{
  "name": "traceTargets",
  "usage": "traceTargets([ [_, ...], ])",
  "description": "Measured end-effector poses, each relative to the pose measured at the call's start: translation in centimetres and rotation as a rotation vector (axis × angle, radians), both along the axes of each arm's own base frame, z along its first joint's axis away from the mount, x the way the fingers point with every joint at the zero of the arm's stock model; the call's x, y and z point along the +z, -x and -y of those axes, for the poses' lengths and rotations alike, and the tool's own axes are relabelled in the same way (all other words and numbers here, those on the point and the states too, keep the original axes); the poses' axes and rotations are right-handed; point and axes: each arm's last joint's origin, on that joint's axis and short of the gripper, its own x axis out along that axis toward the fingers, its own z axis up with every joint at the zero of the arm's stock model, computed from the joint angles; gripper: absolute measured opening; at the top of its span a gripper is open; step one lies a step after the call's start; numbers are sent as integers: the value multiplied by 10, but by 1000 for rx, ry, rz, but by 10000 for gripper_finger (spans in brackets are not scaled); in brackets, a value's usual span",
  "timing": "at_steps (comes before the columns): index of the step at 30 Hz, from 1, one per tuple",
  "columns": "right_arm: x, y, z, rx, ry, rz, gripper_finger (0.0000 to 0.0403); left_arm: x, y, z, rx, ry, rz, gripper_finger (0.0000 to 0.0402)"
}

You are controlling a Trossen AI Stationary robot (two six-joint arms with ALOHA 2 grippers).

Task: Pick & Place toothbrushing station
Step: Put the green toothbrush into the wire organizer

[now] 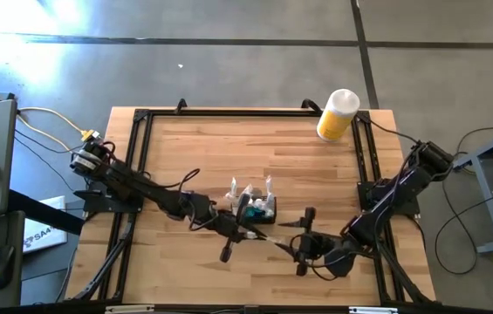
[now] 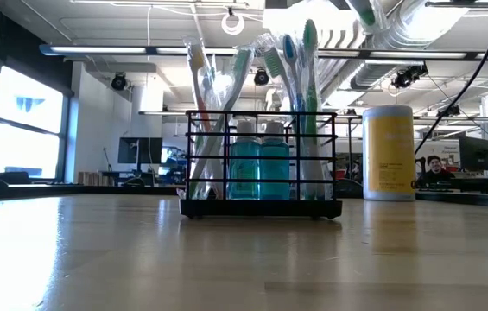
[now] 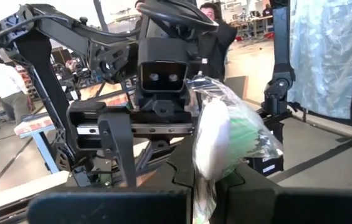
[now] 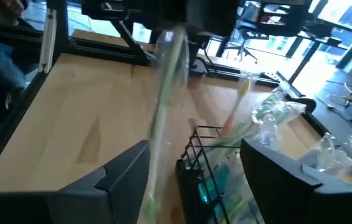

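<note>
Toothbrushing station sits mid-table, full of toothbrushes. Of the grippers, only the right gripper has fingers apart. Grab low on the wire, slowly.

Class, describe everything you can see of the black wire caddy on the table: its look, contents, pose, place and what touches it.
The toothbrushing station is a small black wire-mesh rectangular caddy standing upright on the wooden table, near its front middle in the high view. It holds several plastic-wrapped toothbrushes that rise above its rim and two teal bottles. Nothing is seen gripping it; the left gripper and right gripper are close by.
</note>
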Motion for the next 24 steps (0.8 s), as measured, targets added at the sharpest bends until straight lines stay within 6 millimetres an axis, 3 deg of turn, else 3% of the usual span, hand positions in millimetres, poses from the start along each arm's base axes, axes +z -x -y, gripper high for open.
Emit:
traceTargets([
  [9,-2,14,-11,4,79,-9,245,5,12,17,42,-31,-10,2],
  [17,-1,25,-22,76,196,-24,245,11,21,13,104,3,-94,2],
  [24,-4,30,-25,102,232,-51,245,28,51,4,279,93,-248,2],
])
